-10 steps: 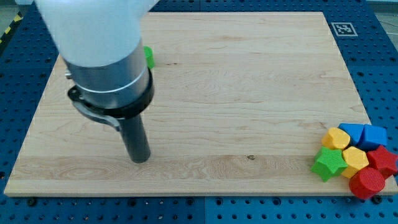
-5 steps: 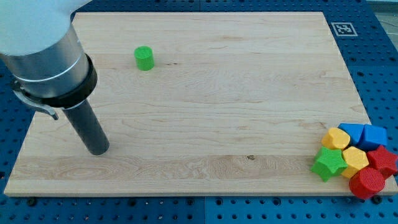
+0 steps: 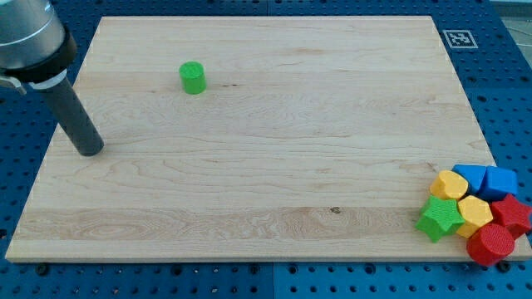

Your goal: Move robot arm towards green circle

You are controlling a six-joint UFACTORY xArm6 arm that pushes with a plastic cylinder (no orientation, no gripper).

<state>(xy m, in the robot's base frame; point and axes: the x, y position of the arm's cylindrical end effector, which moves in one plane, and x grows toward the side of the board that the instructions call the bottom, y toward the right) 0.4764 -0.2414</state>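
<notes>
The green circle (image 3: 193, 77), a small green cylinder, stands alone on the wooden board (image 3: 274, 149) in the view's upper left. My tip (image 3: 88, 149) rests on the board near its left edge, to the left of and below the green circle, well apart from it. The rod rises up and left out of the view.
A cluster of blocks sits at the board's lower right corner: a green star (image 3: 440, 218), two yellow blocks (image 3: 450, 184) (image 3: 474, 212), two blue blocks (image 3: 470, 176) (image 3: 501, 182), a red cylinder (image 3: 490, 244) and a red block (image 3: 512, 213). A marker tag (image 3: 458, 38) lies at top right.
My tip has moved left and slightly up across the board, from below the green circle to near the left edge. The arm no longer hides the circle. The blocks have not moved.
</notes>
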